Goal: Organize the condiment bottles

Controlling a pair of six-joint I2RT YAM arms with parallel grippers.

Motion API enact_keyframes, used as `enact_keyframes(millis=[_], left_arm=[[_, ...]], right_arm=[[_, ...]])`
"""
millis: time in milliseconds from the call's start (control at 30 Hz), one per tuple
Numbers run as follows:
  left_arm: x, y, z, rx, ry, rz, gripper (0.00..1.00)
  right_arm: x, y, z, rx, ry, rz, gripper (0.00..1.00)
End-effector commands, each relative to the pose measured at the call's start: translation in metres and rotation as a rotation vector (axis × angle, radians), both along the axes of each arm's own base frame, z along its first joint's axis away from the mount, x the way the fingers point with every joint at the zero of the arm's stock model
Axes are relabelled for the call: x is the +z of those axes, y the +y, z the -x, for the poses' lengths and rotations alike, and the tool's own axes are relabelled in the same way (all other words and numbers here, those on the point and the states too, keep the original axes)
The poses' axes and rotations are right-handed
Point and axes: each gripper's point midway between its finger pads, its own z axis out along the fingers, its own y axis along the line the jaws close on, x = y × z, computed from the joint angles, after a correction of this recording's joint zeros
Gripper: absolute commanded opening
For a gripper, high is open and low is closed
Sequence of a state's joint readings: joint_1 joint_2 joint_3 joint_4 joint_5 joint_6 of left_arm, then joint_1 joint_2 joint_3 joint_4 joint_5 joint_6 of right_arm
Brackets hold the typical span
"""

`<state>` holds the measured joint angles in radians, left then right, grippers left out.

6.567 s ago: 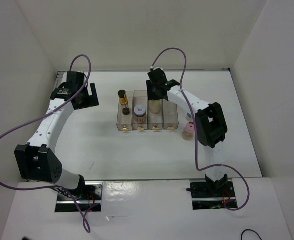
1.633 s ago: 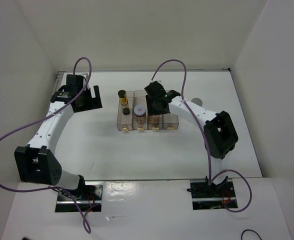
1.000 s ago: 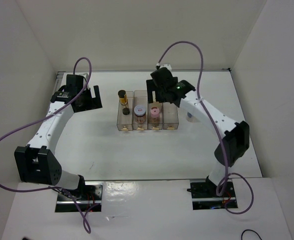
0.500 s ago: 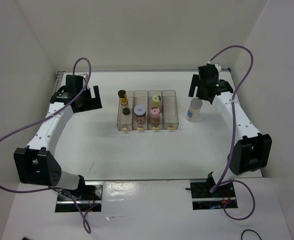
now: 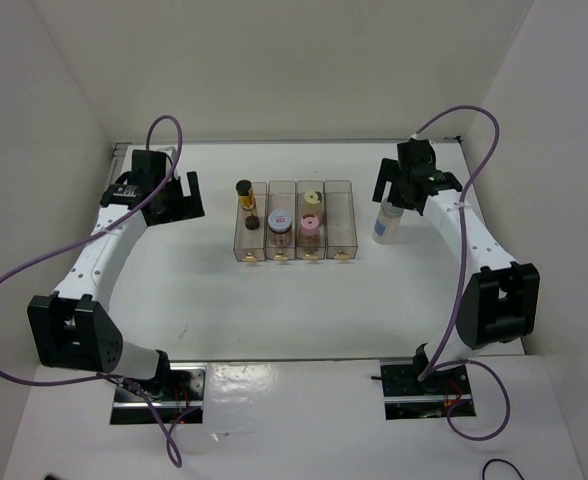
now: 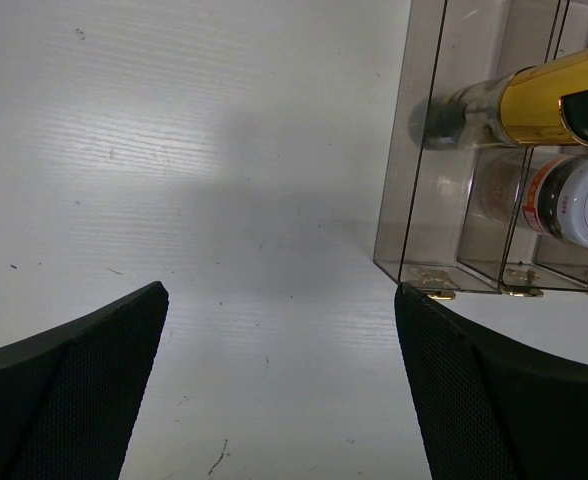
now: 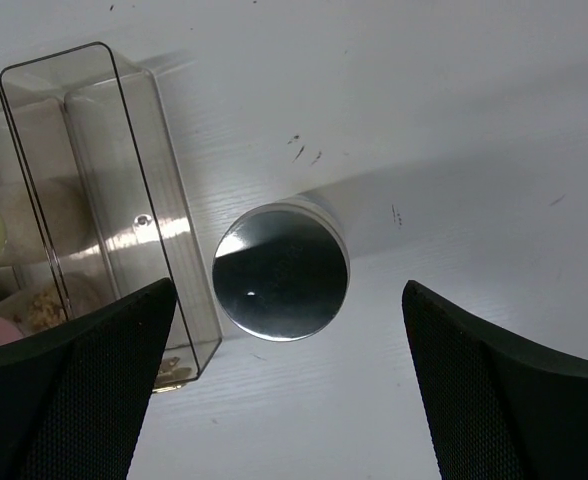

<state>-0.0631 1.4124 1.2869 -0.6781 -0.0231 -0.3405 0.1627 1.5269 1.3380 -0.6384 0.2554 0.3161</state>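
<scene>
Grey-lidded blue-labelled jar upright on the table, near the right side of the clear rack, not touching; label writing too small to read. Above its lid, right gripper, jaws released wide, grasping nothing. Racked: amber jar, white-lidded jar with illegible red print, cream jar, pink jar. Left gripper spread too, holding nothing.

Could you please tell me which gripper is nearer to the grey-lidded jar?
Right. The right gripper hangs open just above the grey-lidded jar; the left gripper sits left of the rack, well away.
</scene>
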Motion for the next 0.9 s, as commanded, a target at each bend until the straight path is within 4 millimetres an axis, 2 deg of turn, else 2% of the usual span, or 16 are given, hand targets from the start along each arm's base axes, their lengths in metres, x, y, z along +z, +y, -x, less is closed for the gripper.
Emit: enact_keyframes(millis=[0,33,100,200,467,667,867], left_arm=[[0.003,0.001,-0.004,-0.005,-0.025,-0.001,1.0],[0.003,0.001,-0.004,-0.005,-0.025,-0.001,1.0],[0.003,0.001,-0.004,-0.005,-0.025,-0.001,1.0],[0.003,0.001,-0.004,-0.005,-0.025,-0.001,1.0],[-0.001,0.001,-0.005,-0.005,-0.015,-0.002,1.0],[-0.004,0.001,-0.006,-0.005,-0.006,-0.002,1.0],[-0.007,0.001,-0.006,-0.005,0.003,-0.003,1.0]], right_arm=[[-0.008,0.003,-0.009,0.014,-0.023,-0.02,0.98],[-0.007,0.005,-0.011,0.014,-0.035,-0.035,0.98],[-0.019,0.005,-0.012,0.014,-0.009,-0.031,0.98],[-0.027,0.006,-0.015,0.013,0.003,-0.029,0.98],[-0.031,0.003,-0.02,0.001,0.001,-0.016,0.98],[-0.046,0.001,-0.019,-0.005,0.038,-0.003,0.98],[-0.052,0.001,-0.016,-0.012,0.046,-0.008,0.86]])
